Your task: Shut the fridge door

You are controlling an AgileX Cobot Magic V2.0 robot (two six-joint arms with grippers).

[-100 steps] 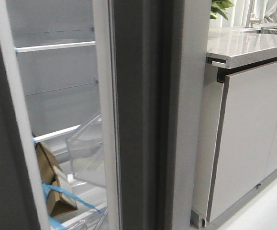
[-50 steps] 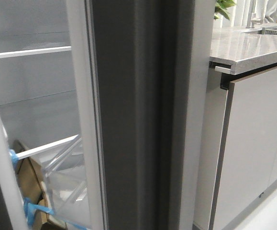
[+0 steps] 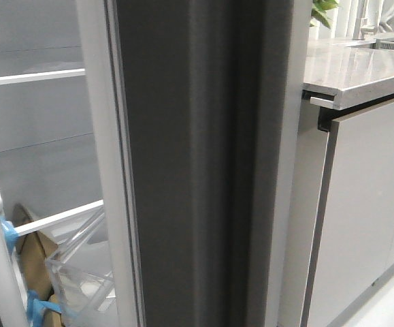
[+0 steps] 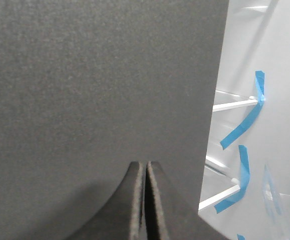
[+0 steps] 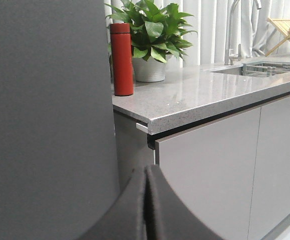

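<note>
straight ahead in the front view, the fridge door [image 3: 197, 170] stands edge-on and fills the middle, one dark groove running down its thick grey edge. left of it the white inside shows two thin shelf rails, one clear bin [image 3: 81, 272] low down, a brown carton [image 3: 37, 262] behind it and two bits of blue tape [image 3: 9, 235]. right of the door stands one light grey cabinet [image 3: 367, 211] under a speckled bench [image 3: 360, 71], with a few leaves at the top edge. neither claw appears in this view.

from the left wrist, the left claw [image 4: 146, 200] has its two fingers pressed together, holding nothing, close against the door's flat dark face; four blue tape strips [image 4: 242, 120] mark the white lining beside it.

from the right wrist, the right claw [image 5: 146, 205] is likewise pressed together and empty, with the door's grey slab alongside. on the bench sit one red bottle [image 5: 121, 59] and one potted plant [image 5: 150, 37]; farther along are a tap and a sink.
</note>
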